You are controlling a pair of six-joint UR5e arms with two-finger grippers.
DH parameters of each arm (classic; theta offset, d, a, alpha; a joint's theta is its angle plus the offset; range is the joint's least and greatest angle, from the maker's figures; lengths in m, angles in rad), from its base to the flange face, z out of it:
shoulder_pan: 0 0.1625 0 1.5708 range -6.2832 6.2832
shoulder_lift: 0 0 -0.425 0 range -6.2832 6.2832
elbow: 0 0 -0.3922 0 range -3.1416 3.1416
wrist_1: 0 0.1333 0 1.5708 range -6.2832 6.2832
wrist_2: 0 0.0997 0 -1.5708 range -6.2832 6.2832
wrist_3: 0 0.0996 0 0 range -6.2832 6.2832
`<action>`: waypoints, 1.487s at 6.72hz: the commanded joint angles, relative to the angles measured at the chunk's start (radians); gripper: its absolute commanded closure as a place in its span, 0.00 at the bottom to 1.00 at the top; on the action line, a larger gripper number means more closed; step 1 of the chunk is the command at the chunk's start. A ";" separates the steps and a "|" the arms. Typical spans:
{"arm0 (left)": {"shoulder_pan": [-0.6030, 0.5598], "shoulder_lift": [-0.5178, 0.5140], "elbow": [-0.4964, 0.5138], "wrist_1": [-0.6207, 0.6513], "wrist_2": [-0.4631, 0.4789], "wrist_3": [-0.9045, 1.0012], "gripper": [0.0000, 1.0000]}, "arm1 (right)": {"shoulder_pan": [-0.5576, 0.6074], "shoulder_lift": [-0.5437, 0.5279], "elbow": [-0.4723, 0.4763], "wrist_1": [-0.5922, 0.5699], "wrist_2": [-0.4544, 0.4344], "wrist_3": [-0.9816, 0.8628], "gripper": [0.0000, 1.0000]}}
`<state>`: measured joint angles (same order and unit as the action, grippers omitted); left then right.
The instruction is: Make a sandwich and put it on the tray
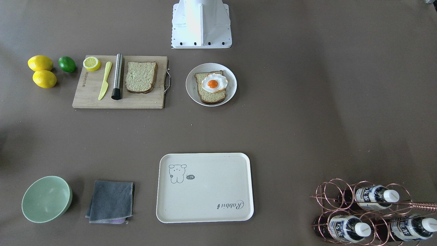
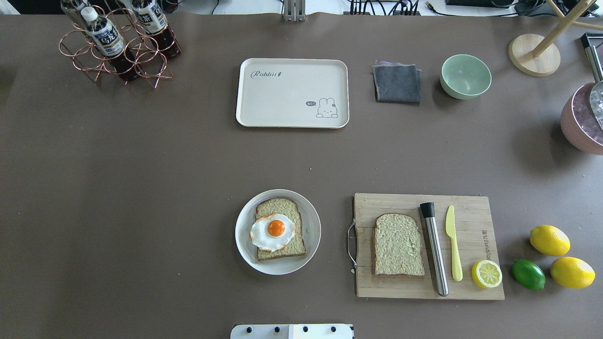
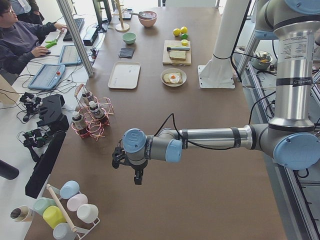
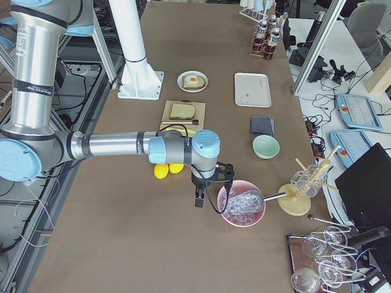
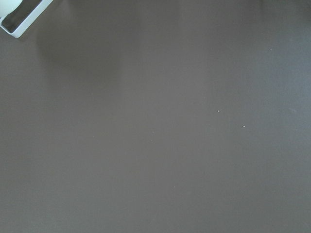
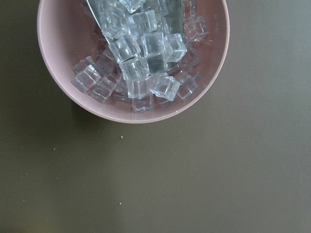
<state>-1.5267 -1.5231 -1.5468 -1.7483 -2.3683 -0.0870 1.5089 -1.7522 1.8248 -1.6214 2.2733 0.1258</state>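
One bread slice point(image 2: 278, 206) lies on a round white plate point(image 2: 242, 245) with a fried egg point(image 2: 272, 231) on top. A second bread slice point(image 2: 397, 245) lies on the wooden cutting board point(image 2: 395, 202). The cream tray point(image 2: 292, 94) lies bare at the far side of the table. My left gripper point(image 3: 138, 177) hangs over bare table far to my left, seen only in the exterior left view. My right gripper point(image 4: 198, 201) hangs far to my right beside a pink bowl. I cannot tell whether either is open or shut.
The board also holds a steel rod point(image 2: 435, 254), a yellow knife point(image 2: 453, 245) and a lemon half point(image 2: 486, 273). Lemons point(image 2: 549, 240) and a lime point(image 2: 528, 274) lie beside it. A grey cloth point(image 2: 397, 83), green bowl point(image 2: 465, 76), bottle rack point(image 2: 118, 47) and pink bowl of ice point(image 6: 216, 29) stand around.
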 commanded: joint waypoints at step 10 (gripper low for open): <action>-0.001 -0.009 -0.045 -0.005 0.026 -0.005 0.02 | -0.013 0.014 0.005 0.009 0.006 -0.008 0.00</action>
<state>-1.5271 -1.5320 -1.5887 -1.7538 -2.3423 -0.0915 1.4971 -1.7387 1.8281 -1.6128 2.2759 0.1180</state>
